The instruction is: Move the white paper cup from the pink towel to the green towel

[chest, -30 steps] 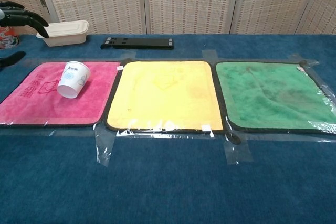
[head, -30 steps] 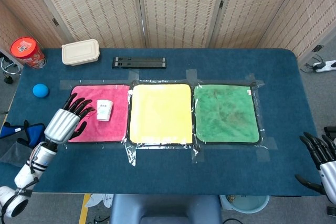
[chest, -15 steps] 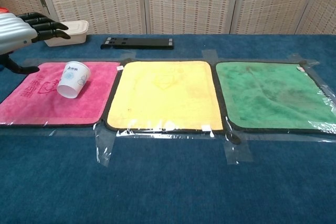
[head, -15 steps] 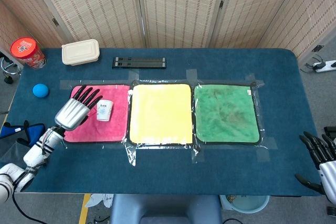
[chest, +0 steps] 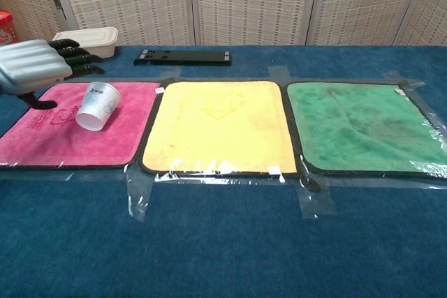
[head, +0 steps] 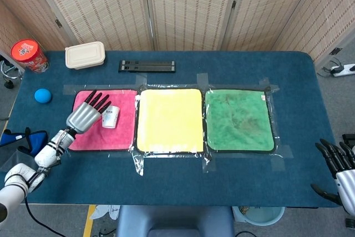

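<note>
Paper cup (chest: pixel 97 105) lies tipped on the pink towel (chest: pixel 42 137). Left robot hand (head: pixel 89 113) hovers beside it, fingers spread, empty. Yellow towel (head: pixel 169 119) sits between it and the green towel (head: pixel 239 119). Right robot hand (head: pixel 338 162) spread at bench (head: pixel 183 178) edge.

Yellow towel (head: pixel 170 119), blue ball (head: pixel 42 95), red can (head: pixel 25 55).
</note>
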